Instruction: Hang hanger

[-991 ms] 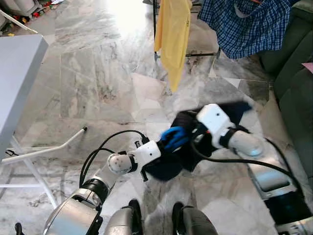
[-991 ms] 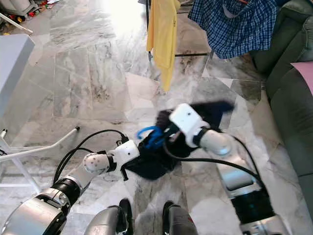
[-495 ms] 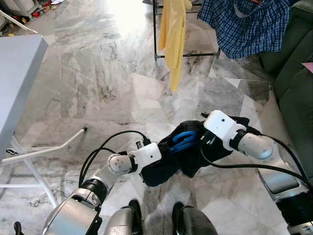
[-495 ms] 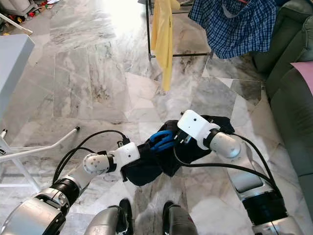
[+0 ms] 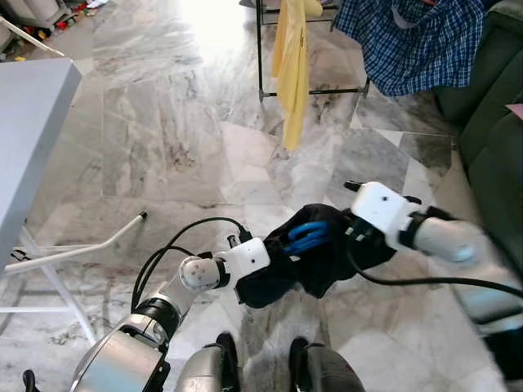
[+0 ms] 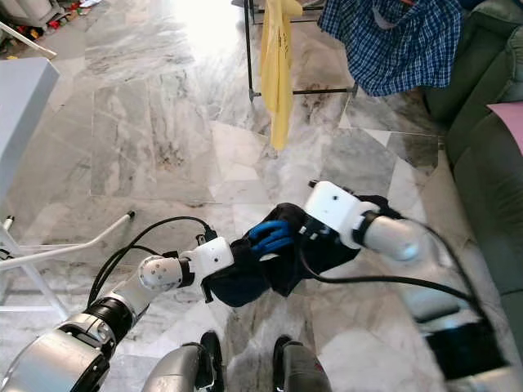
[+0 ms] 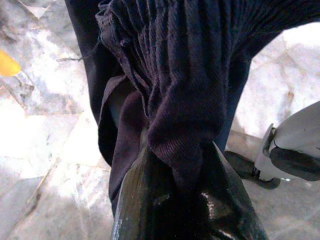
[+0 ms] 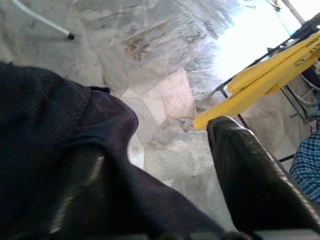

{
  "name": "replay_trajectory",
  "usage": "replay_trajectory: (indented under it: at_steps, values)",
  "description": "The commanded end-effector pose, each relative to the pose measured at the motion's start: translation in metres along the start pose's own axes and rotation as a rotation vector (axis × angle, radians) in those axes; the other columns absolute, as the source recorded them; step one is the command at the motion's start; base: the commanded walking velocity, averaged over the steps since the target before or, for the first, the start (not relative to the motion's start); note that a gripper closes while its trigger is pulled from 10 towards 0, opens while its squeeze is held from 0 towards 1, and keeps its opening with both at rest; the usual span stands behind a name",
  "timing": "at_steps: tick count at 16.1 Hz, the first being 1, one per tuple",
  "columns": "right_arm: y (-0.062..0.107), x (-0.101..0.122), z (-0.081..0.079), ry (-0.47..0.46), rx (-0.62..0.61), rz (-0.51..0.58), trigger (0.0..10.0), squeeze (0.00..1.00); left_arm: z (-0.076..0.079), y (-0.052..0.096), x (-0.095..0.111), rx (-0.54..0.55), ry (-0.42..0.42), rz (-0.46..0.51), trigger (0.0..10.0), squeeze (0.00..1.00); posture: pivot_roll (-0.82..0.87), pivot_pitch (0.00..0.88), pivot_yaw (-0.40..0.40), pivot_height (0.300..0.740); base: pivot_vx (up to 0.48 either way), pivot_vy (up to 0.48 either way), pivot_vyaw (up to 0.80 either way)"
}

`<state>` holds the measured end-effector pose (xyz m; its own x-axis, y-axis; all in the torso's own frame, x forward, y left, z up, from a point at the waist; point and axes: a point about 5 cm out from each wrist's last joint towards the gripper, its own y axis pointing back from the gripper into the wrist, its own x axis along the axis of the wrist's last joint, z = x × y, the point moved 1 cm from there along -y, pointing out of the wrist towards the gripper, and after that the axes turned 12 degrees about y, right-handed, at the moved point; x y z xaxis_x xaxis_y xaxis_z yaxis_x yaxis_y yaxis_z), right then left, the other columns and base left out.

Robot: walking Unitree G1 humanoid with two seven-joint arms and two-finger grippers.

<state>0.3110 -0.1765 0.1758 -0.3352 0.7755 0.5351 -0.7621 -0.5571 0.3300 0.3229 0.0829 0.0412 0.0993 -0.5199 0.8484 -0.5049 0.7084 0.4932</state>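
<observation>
Grey-veined marble floor [image 5: 155, 139] spreads ahead of the robot, with the widest open stretch running forward and to the left. At the far left stands a grey table [image 5: 29, 122], its edge slanting toward the robot and its white legs [image 5: 78, 245] splayed over the tiles. Along the right edge sits a dark green sofa [image 5: 490, 122]. Ahead is one black drying rack [image 5: 263, 57] carrying two garments: a yellow cloth [image 5: 292, 65] hanging long and straight down, and a blue checked shirt [image 5: 413, 41] draped wide beside it.

Between the arms, above the floor and just ahead of the robot's feet, hangs one dark navy garment [image 5: 315, 261] with one blue hanger [image 5: 306, 237] tucked into its top. Its long axis seems to run roughly left to right between the two grippers, though most of it is wrapped in cloth — which way its hook points cannot be told.

The left gripper [image 7: 182, 170] is clamped on a bunched fold of the dark garment, cloth pinched tight between its fingers [image 7: 145, 200]. The right gripper [image 8: 155, 165] reaches in from the right; one finger [image 8: 250, 175] stands free in the air while the other is buried in the dark fabric, a clear gap between the two. The right arm [image 5: 425, 233] is blurred in the head views.
</observation>
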Motion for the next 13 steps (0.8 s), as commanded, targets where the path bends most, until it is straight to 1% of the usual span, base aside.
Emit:
replay_trajectory:
  at_steps: [1,2,4,5,6,8,9,13]
  values:
    - [0.005,0.004,-0.001,0.000,0.033,0.020,10.0,1.00,-0.005,0.003,-0.001,0.022,0.016,0.007,0.0,0.00,-0.23,0.242,0.086,0.740,0.000,0.000,0.00]
    - [0.010,0.005,-0.002,0.000,0.073,0.022,10.0,1.00,-0.006,0.004,-0.001,0.025,0.012,0.006,0.0,0.00,-0.23,0.241,0.086,0.740,0.000,0.000,0.00]
    - [0.022,0.001,-0.006,0.016,0.161,-0.020,10.0,1.00,-0.007,0.004,0.000,0.027,0.009,0.005,0.0,0.00,-0.24,0.242,0.084,0.740,0.000,0.000,0.00]
    - [0.033,-0.009,-0.006,0.038,0.204,-0.088,10.0,1.00,-0.007,0.004,0.000,0.027,0.005,0.002,0.0,0.00,-0.24,0.241,0.084,0.740,0.000,0.000,0.00]
    - [0.042,-0.019,-0.006,0.041,0.236,-0.151,10.0,1.00,-0.008,0.004,0.000,0.028,0.004,0.001,0.0,0.00,-0.24,0.241,0.084,0.740,0.000,0.000,0.00]
    - [0.050,-0.023,-0.007,0.033,0.261,-0.175,10.0,1.00,-0.007,0.004,-0.001,0.025,0.001,0.000,0.0,0.00,-0.24,0.241,0.083,0.740,0.000,0.000,0.00]
    - [0.057,-0.026,-0.003,0.049,0.260,-0.204,10.0,1.00,-0.007,0.005,-0.001,0.022,-0.001,-0.002,0.0,0.00,-0.24,0.240,0.084,0.740,0.000,0.000,0.00]
    - [0.066,-0.028,0.004,0.059,0.267,-0.228,10.0,1.00,-0.006,0.005,-0.002,0.007,-0.019,-0.008,0.0,0.00,-0.24,0.238,0.083,0.740,0.000,0.000,0.00]
